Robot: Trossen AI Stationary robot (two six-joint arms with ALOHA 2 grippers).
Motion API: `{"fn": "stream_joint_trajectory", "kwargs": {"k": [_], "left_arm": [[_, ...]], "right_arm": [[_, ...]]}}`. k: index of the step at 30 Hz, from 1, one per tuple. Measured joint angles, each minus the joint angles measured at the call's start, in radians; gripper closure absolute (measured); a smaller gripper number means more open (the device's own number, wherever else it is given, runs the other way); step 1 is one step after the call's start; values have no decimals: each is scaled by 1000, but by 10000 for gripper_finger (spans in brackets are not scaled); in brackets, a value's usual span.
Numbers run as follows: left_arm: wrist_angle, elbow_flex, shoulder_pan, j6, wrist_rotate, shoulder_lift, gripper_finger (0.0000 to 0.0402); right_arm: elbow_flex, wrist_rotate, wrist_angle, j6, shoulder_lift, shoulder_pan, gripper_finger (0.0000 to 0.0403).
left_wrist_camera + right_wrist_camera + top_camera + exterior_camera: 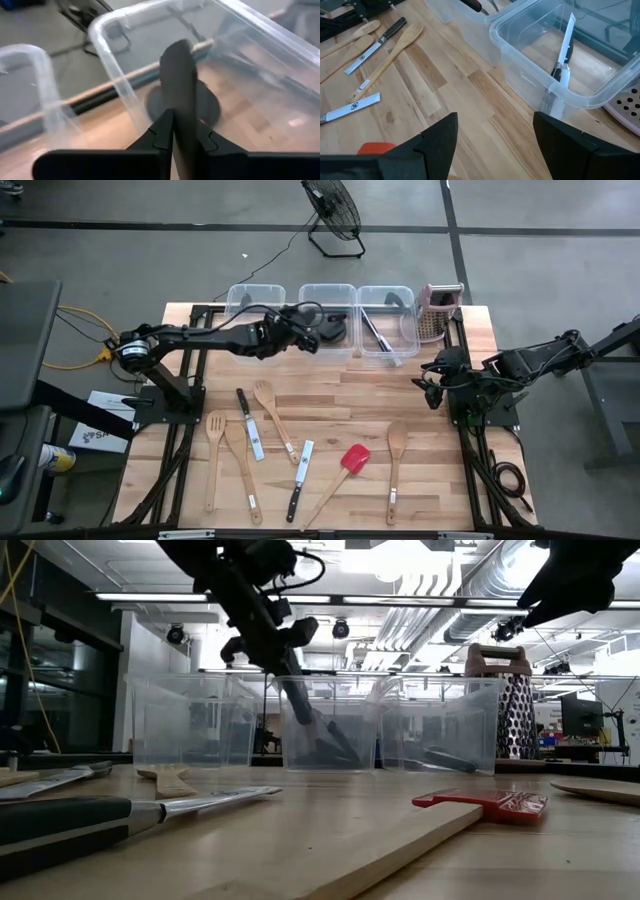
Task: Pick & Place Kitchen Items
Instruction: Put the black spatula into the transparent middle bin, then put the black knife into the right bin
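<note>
left fingers seemingly pinching black turner over middle bin

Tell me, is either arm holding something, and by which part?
The left gripper pinches a black turner by its handle over the middle bin. The right gripper is open, holding nothing.

From overhead I saw the left gripper reaching over the middle clear bin at twelve o'clock, with a black turner under it inside that bin. The right gripper waited at three o'clock, beside the rightmost bin and metal grater. Wooden spoons, knives and a red spatula lay spread toward six o'clock.
</note>
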Motion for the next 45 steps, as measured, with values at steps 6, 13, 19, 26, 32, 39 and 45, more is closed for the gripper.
{"fn": "stream_joint_trajectory", "kwargs": {"k": [6,13,19,26,32,39,45], "left_arm": [[-55,0,2,25,135,-13,374],[-153,-6,-1,29,175,-80,372],[-179,-6,0,55,163,-135,332],[-185,-5,0,55,165,-167,245],[-189,-4,0,55,166,-194,212],[-198,-4,0,47,160,-265,210],[-208,-4,0,47,160,-342,210]], "right_arm": [[0,-3,1,1,0,0,151],[0,-11,3,0,0,0,151],[0,-9,8,-15,0,0,151],[0,-9,8,-19,0,0,151],[0,-9,8,-17,0,0,151],[0,-34,8,7,0,0,151],[0,-63,17,8,0,0,151]]}}
